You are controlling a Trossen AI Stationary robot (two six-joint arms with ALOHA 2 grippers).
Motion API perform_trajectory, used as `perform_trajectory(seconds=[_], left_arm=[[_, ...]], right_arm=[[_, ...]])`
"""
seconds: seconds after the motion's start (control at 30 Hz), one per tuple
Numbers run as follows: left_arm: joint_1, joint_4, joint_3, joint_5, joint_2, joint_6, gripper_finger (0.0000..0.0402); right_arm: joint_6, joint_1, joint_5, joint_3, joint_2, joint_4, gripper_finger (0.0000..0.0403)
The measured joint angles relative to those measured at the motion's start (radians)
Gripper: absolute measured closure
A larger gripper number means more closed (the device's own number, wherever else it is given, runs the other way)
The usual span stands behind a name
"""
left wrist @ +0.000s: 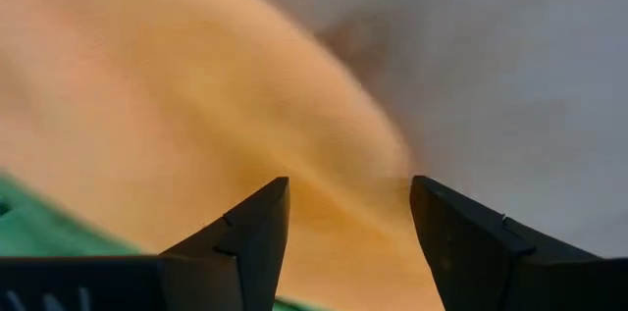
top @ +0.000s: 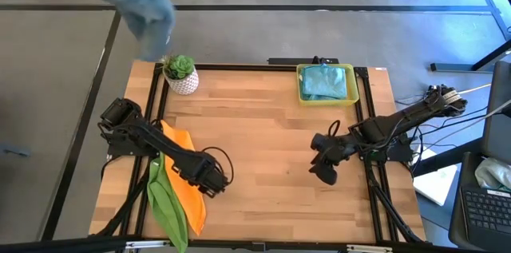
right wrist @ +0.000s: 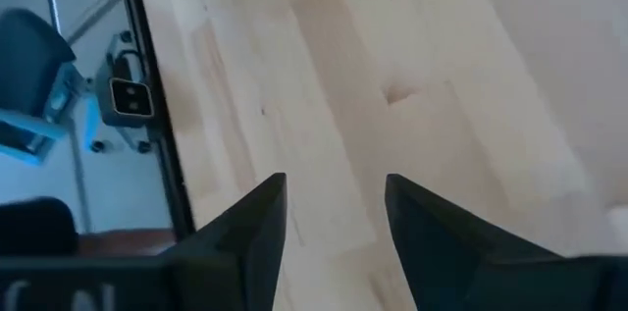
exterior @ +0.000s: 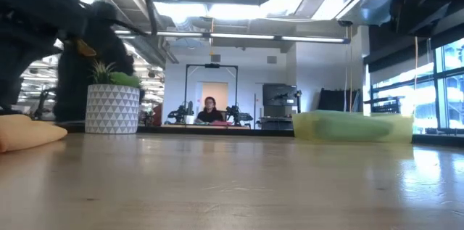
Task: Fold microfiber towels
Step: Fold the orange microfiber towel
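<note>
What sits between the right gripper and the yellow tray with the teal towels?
Nothing: the high view shows only bare wooden table between the right gripper and the yellow tray holding the teal towels.

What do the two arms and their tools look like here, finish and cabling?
Both arms are matte black, jointed segments. The left arm has a black cable looping off it near its tool. The right arm trails black cables by the table edge; its tool is black too. Up close, each tool's fingers are dark, angular wedges tapering to a point, with no visible markings.

Overhead looks down; low level; both share tray (top: 326, 99).
</note>
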Motion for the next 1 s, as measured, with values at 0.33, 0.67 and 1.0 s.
perform_trajectory(seconds=[0.33,0.67,1.0], left_arm=[[0.002,-0.080,-0.005,0.094,0.000,0.031,0.0198],[0.037,-0.065,0.010,0.302,-0.001,0.172,0.0301],[0.160,-0.122,0.245,0.059,-0.002,0.338,0.0400]], right_arm=[[-0.238,-0.047,0.067,0.000,0.000,-0.079,0.0226],[-0.378,-0.152,0.066,0.000,0.000,-0.054,0.0226],[-0.548,-0.194,0.083,0.000,0.000,-0.055,0.0226]])
